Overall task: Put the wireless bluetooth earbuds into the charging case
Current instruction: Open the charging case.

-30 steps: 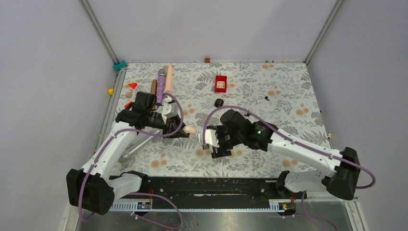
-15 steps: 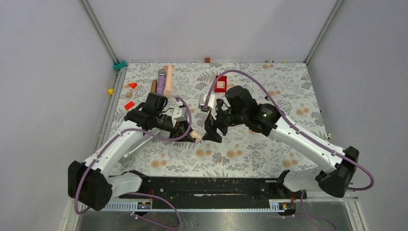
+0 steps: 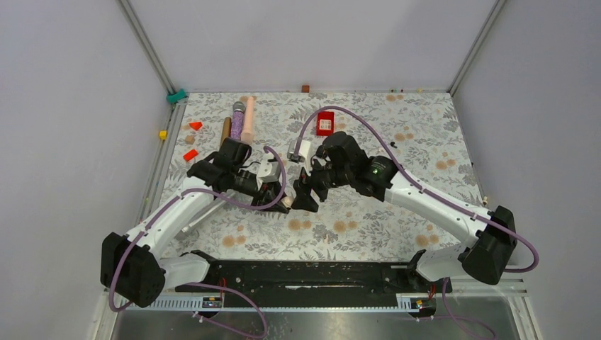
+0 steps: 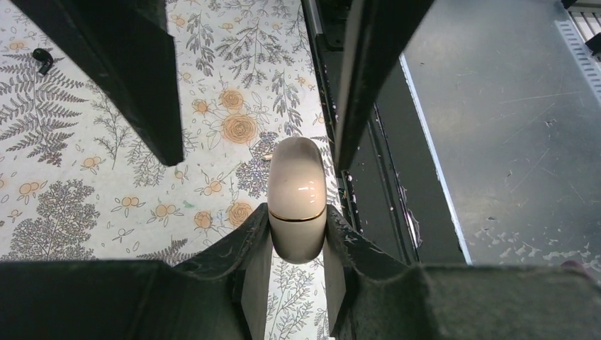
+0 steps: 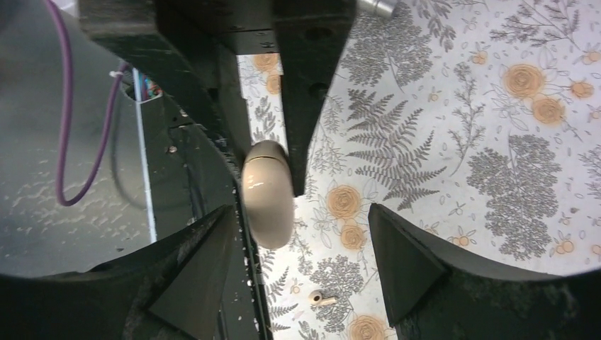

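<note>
At the middle of the top view, the left pincer [image 3: 284, 203] and right pincer [image 3: 304, 198] meet tip to tip above the table [image 3: 425, 127]. The charging case [image 4: 296, 198] sits between the left pincer's fingers, its free end reaching in between the right pincer's. An earbud [image 5: 319, 299] lies on the table, lower centre of the right wrist view.

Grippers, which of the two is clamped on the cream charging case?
The left gripper: it pinches the cream charging case by one end. The right gripper stands open around the other end.

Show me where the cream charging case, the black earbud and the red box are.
cream charging case [image 4: 298, 180], left wrist view, on its glossy upper shell.
black earbud [image 4: 44, 61], left wrist view, on its body.
red box [image 3: 325, 123], top external view, middle of its top face.
</note>
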### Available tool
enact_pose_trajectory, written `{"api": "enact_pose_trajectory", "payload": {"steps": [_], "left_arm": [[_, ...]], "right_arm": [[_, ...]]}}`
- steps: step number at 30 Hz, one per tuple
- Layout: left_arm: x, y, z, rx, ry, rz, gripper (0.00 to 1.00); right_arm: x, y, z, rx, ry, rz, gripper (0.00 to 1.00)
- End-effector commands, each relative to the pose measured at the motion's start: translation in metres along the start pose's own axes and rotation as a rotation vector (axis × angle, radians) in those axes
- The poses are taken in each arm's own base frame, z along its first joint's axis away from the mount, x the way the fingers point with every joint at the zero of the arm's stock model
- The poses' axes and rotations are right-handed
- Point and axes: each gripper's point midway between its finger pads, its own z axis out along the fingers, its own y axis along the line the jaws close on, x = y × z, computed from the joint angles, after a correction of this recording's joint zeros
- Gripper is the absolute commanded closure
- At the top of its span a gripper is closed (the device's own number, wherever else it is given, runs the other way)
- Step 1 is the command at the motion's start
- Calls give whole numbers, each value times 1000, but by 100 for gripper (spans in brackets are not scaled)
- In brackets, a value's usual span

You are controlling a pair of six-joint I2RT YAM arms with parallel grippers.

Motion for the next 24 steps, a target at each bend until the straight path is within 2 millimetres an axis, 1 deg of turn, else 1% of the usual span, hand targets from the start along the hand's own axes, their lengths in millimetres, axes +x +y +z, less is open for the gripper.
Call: {"api": "enact_pose_trajectory", "payload": {"steps": [1,5,8,10,13,16,18,20,24], "left_arm": [[-12,-9,-1,42,-32,64,100],[-12,-13,-2,58,-33,69,100],[-11,-14,-1,63,-32,68,100],[-10,-14,-1,66,-32,66,100],[-11,-13,-1,67,-32,61,100],[-11,-12,-1,67,-30,55,100],[-10,-11,-1,65,-29,52,100],[-9,-8,-1,55,-22,43,100],[-10,3,-6,39,-35,-18,100]], "right_arm": [[-6,-22,1,111,-30,-45,23],[-7,-37,-10,208,-36,-110,23],[-14,-50,-24,303,-49,-170,22],[-22,-53,-36,343,-69,-200,22],[-31,-49,-49,351,-84,-225,21],[-33,-34,-56,288,-77,-245,21],[-29,-23,-56,231,-68,-261,20],[-20,-15,-55,183,-52,-284,20],[6,-16,-48,163,-16,-326,20]]}}
